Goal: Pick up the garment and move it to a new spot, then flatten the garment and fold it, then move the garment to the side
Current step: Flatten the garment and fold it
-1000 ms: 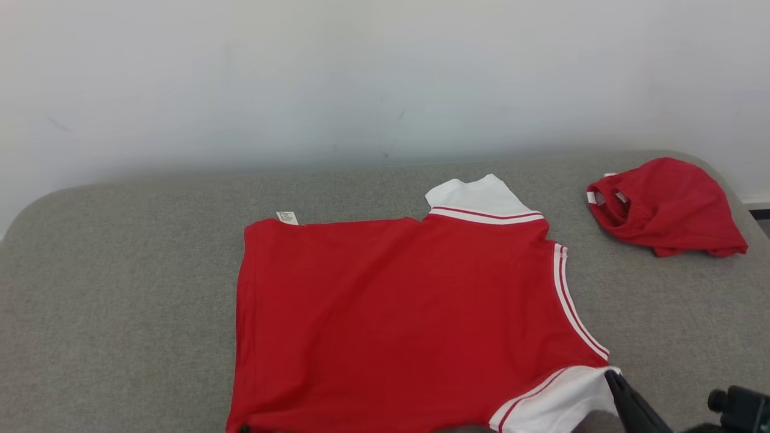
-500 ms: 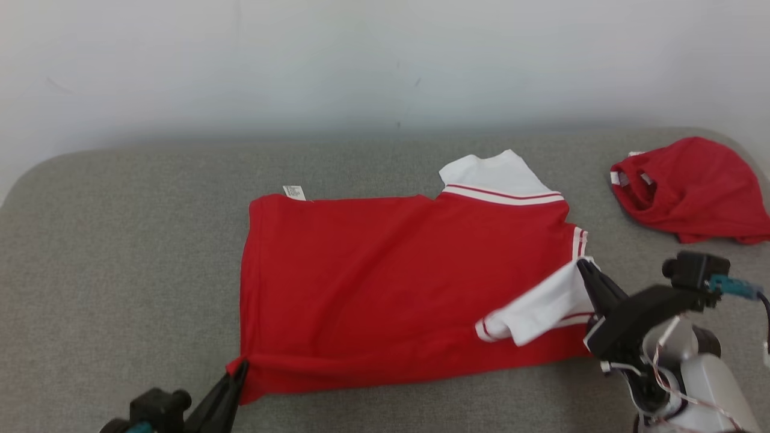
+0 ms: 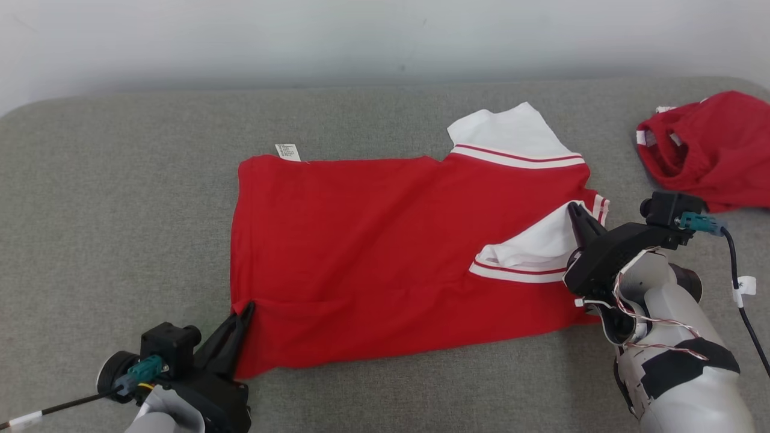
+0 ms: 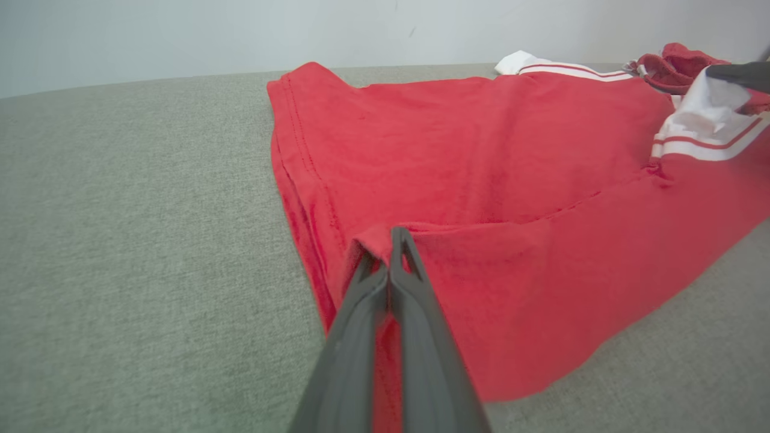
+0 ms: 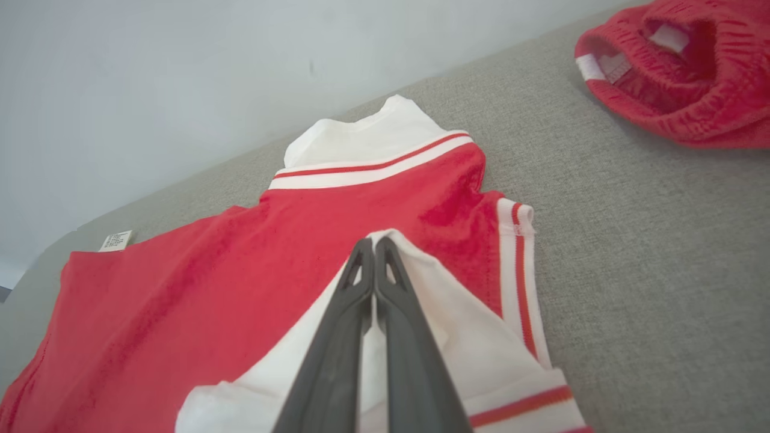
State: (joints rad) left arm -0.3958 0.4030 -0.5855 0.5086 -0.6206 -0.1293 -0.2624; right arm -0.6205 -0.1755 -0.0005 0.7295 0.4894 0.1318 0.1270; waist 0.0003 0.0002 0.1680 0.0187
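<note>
The garment (image 3: 373, 240) is a red shirt with white sleeves, spread on the grey padded table (image 3: 120, 210). My left gripper (image 3: 246, 308) is shut on its near-left hem corner, and the left wrist view shows red cloth (image 4: 481, 150) pinched at the gripper's tips (image 4: 391, 231). My right gripper (image 3: 572, 208) is shut on the near white sleeve (image 3: 538, 246), which lies folded inward over the red body. In the right wrist view the shut gripper (image 5: 374, 242) rests on that white sleeve (image 5: 457, 325). The far white sleeve (image 3: 511, 129) lies flat.
A second red garment (image 3: 710, 144) lies crumpled at the table's far right, also visible in the right wrist view (image 5: 680, 78). A small white label (image 3: 287, 151) sticks out at the shirt's far-left corner. A pale wall runs behind the table.
The head camera has tilted down, bringing both grippers into view. My right gripper carried the near white sleeve inward over the red body. The left gripper has moved with the hem corner.
</note>
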